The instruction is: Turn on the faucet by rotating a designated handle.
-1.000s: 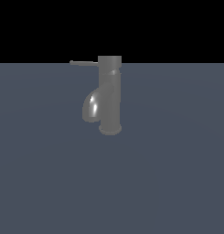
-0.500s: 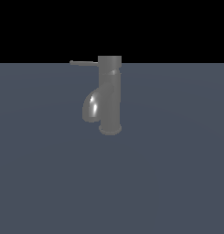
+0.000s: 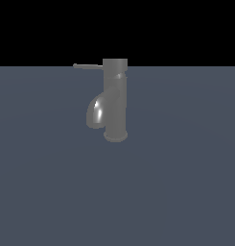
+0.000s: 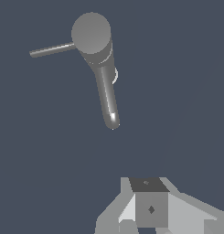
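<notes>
One faucet (image 3: 115, 101) stands upright on a flat grey-blue floor (image 3: 186, 192), its flared base planted and its curved spout (image 3: 95, 113) bending down toward the exterior view's left. The handle (image 3: 88, 66), a thin straight rod, juts level from the top cap, also toward the exterior view's left. Across the last second the exterior view shows no change: faucet, spout and handle sit exactly as before, so the handle is judged unturned and the task not yet begun. The arm does not appear in the exterior view. In the wrist view, looking down from above, the gripper (image 4: 150, 210) shows only as pale blocky parts at the picture's edge, well apart from the faucet (image 4: 93, 36) and its handle (image 4: 51, 49). Its fingertips are cut off, so how far they stand open cannot be told; nothing is seen held. An approach to the rod's free end appears to be the step in hand.
</notes>
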Controlling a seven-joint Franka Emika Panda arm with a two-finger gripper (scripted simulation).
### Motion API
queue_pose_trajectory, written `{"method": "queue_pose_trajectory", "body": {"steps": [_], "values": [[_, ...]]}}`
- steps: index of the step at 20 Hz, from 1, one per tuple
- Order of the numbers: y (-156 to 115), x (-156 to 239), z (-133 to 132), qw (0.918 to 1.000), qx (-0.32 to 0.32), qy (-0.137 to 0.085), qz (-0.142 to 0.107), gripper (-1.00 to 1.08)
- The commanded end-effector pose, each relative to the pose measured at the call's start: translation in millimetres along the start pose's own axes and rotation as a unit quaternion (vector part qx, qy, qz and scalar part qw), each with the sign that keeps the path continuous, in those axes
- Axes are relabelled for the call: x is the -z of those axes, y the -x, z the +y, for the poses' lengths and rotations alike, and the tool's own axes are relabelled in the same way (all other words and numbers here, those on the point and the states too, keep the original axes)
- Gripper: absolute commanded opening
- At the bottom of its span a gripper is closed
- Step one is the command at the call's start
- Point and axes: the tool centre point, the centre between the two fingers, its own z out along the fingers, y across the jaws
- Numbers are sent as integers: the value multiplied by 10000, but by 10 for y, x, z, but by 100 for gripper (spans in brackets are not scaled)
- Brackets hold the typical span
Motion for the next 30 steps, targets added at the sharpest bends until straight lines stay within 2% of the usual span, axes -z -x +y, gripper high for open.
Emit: {"method": "queue_pose_trajectory", "body": {"steps": [1, 8, 15, 22, 30], "values": [[-140, -35, -87, 9994, -320, -74, -56, -100], [-526, -175, -327, 9920, -1229, -199, -202, -100], [-904, -375, -572, 9757, -2154, -235, -312, -100], [-1262, -625, -820, 9508, -3070, -198, -358, -100], [-1636, -963, -1107, 9127, -4074, -102, -308, -100]]}}
